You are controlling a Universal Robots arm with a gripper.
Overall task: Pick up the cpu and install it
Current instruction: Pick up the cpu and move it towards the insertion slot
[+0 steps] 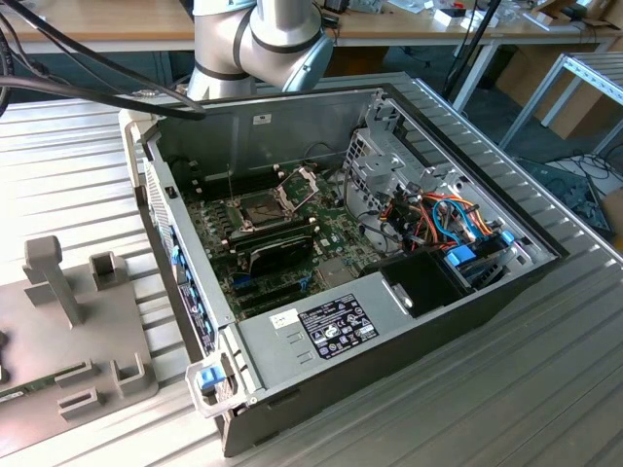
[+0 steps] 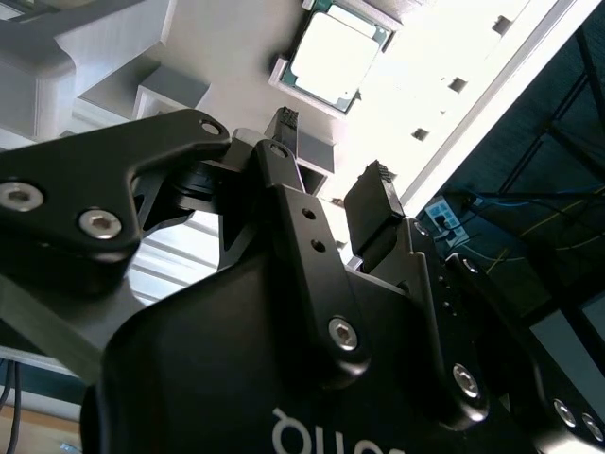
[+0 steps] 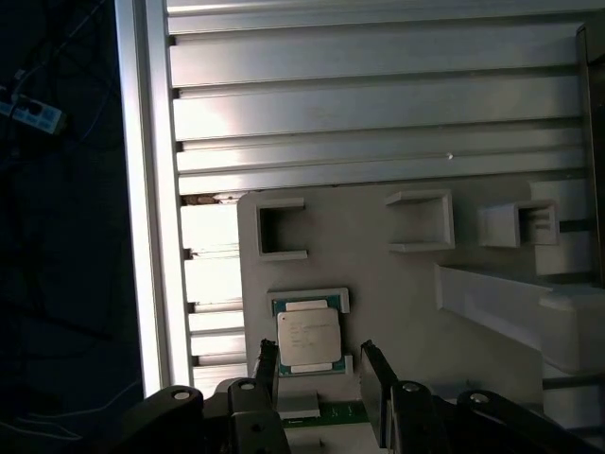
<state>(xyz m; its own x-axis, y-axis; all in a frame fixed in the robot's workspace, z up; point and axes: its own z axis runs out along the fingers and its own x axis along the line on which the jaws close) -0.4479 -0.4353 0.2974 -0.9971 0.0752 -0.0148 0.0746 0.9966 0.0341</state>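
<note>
Robot arm's tool hangs released, fingers spread and empty, over the cpu. The chip lies flat in its cradle on the grey fixture plate on the slatted desk — apart from the open computer case.

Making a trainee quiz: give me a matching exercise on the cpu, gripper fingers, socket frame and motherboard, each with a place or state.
1 small square silver-topped cpu
2 black gripper fingers
3 hinged metal socket frame
4 green motherboard

A swung open
B inside the open metal computer case
C apart, holding nothing
D lying on the pale grey fixture plate

Pairs: 1-D, 2-C, 3-A, 4-B
</note>
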